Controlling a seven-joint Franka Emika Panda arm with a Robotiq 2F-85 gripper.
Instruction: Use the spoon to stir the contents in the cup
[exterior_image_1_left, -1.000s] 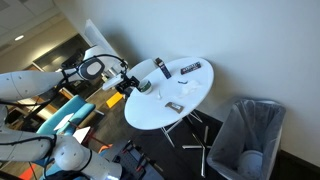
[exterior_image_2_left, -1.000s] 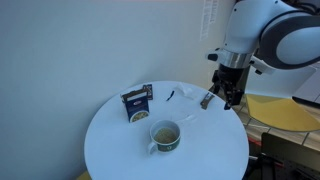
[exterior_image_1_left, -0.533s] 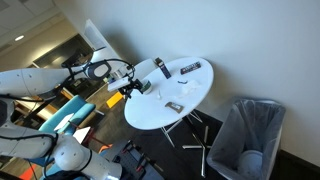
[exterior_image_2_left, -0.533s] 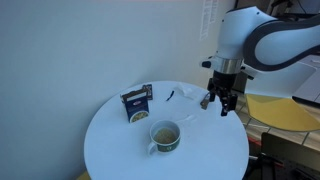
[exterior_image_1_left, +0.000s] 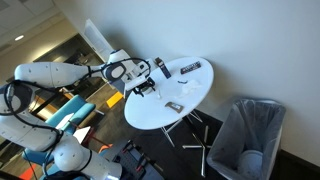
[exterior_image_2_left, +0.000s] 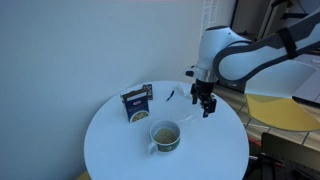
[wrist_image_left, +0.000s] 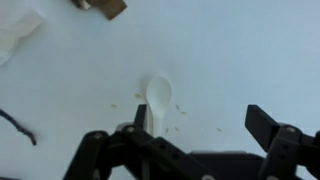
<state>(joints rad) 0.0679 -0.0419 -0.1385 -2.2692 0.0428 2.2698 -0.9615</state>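
Observation:
The white spoon (wrist_image_left: 158, 94) lies flat on the white round table (exterior_image_2_left: 120, 150), with small crumbs around its bowl. In the wrist view my gripper (wrist_image_left: 200, 125) is open and empty, and the spoon's handle runs under its left finger. In an exterior view the gripper (exterior_image_2_left: 205, 103) hangs just above the table, to the right of and behind the cup (exterior_image_2_left: 165, 135). The cup is squat and pale grey-green with brownish contents. In an exterior view the gripper (exterior_image_1_left: 143, 88) is near the table's left edge and the cup (exterior_image_1_left: 147, 89) is small.
A dark blue packet (exterior_image_2_left: 137, 102) stands behind the cup, and it also shows in an exterior view (exterior_image_1_left: 190, 68). The dark packet (exterior_image_1_left: 160, 68) stands near the gripper. A thin black scrap (exterior_image_2_left: 170, 96) lies on the table. A grey bin (exterior_image_1_left: 250, 135) stands on the floor beside the table.
The gripper has moved from the table's edge inward over the table and come down over the spoon. It stays open. The cup and packet have not moved.

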